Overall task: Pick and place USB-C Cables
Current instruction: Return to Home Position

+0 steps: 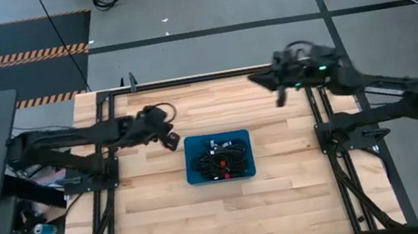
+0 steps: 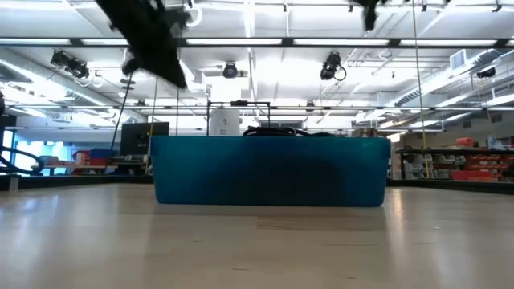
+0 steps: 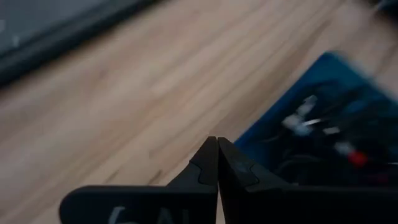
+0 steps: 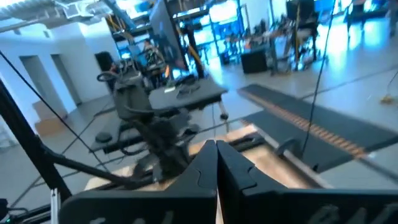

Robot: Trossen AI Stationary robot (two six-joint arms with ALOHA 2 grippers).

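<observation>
Judging by how things lie, the picking is over and the step in hand is the retreat to rest. No cable shows loose on the counter (image 1: 288,201) near either gripper, and both arms are off the work. The left gripper (image 1: 169,137) hangs closed tight and empty, its two fingers (image 3: 205,163) pressed together. The blue tray (image 1: 188,163) sits just beside and below it, its nearest corner close ahead toward the right arm's side. From table height this gripper rides above the tray's rim and touches nothing. The right gripper (image 1: 276,94) is also closed with nothing in it. It is lifted higher and stands well apart from the tray, which lies below it and toward the counter's middle. Its own camera looks out across the left arm into the room. The cables (image 1: 222,158) lie heaped in the tray, well inside its walls: tangled black coils, a red tie (image 1: 225,164) showing among them and pale plug ends on the side nearer the left gripper. How many there are I cannot tell. From the low camera a few loops stand a little above the rim. The next move calls for no grasp. Each arm has only to draw back to its own side, and the left one would do well to lift before it swings, so that it neither nudges the tray nor snags a raised loop.
</observation>
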